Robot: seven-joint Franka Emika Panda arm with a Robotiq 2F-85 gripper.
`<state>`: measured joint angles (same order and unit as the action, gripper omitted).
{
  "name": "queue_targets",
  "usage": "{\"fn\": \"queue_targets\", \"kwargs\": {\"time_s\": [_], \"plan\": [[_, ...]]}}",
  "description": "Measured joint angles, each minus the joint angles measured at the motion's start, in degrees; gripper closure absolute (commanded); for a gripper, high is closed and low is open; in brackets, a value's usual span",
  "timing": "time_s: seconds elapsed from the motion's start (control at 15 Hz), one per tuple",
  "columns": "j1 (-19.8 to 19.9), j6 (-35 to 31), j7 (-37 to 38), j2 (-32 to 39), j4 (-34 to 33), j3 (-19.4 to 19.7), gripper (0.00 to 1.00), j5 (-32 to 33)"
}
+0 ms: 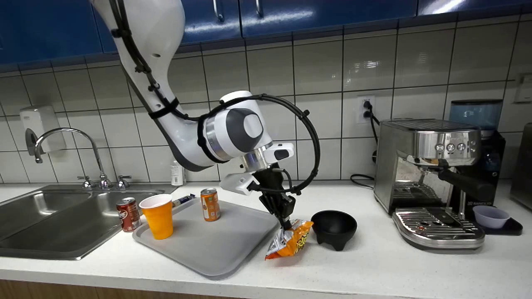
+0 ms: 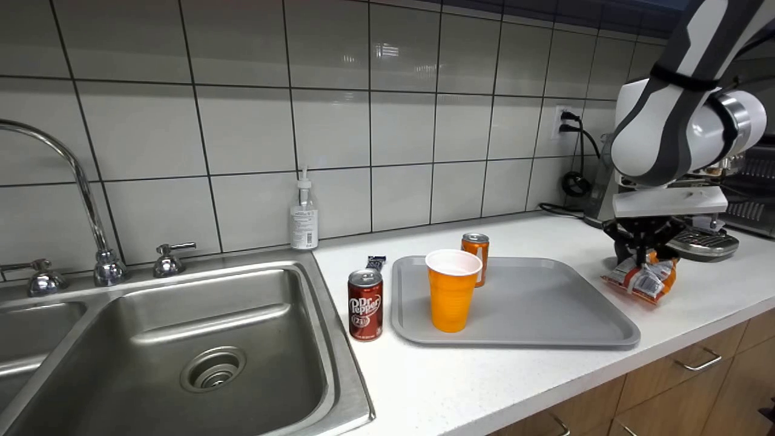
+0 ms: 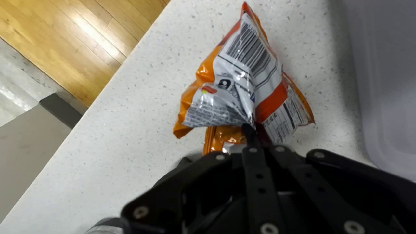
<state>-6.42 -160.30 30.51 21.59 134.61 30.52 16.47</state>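
and there's the pinch: the black gripper [image 1: 286, 225] has its slim fingers pressed together on a fold of the crinkly snack bag [image 3: 237, 87], glossy film creasing sharply out from the tips. a crumpled, pillowy thing, this, orange along its edges, silvery white on the barcode side, corners jutting out in points. it's low at the speckled white countertop [image 3: 146, 97], between the flat gray tray [image 1: 232, 243] and the matte black bowl [image 1: 334, 232], a rounded basin on stubby legs right beside it; whether the bag's weight rests on the counter, hard to tell. over on the tray, a tapering orange plastic cup [image 2: 451, 300] with a white inside stands upright, and near it, toward the back edge, a smooth orange soda can [image 1: 210, 204]. between tray and sink, upright on the counter, a dark red dr pepper can [image 2: 366, 309], metal lid gleaming. then the satiny stainless sink [image 2: 139, 387], all rounded corners, with a curved chrome faucet [image 2: 91, 206] beside it. on the bowl's far side from the tray, a boxy, mirror-bright espresso machine [image 1: 424, 145] with a slotted drip grate, backed by glossy square wall tiles [image 2: 242, 127].
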Motion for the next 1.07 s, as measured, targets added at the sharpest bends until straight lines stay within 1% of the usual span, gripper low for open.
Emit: {"fn": "queue_targets", "kwargs": {"time_s": [0.27, 0.4, 0.53, 0.67, 0.8, 1.07], "plan": [[-5.0, 0.0, 5.6, -3.5, 2.4, 3.8, 1.0, 6.6], [-6.7, 0.0, 8.8, -5.2, 3.3, 4.7, 1.0, 10.3], [-7.5, 0.0, 11.8, -6.9, 4.1, 4.6, 1.0, 13.8], [-7.8, 0.1, 14.1, -8.3, 4.6, 4.0, 1.0, 16.6], [-7.6, 0.1, 15.8, -9.3, 5.0, 2.6, 1.0, 18.1], [-5.7, 0.1, 16.8, -10.2, 5.2, -2.7, 1.0, 18.5]]}}
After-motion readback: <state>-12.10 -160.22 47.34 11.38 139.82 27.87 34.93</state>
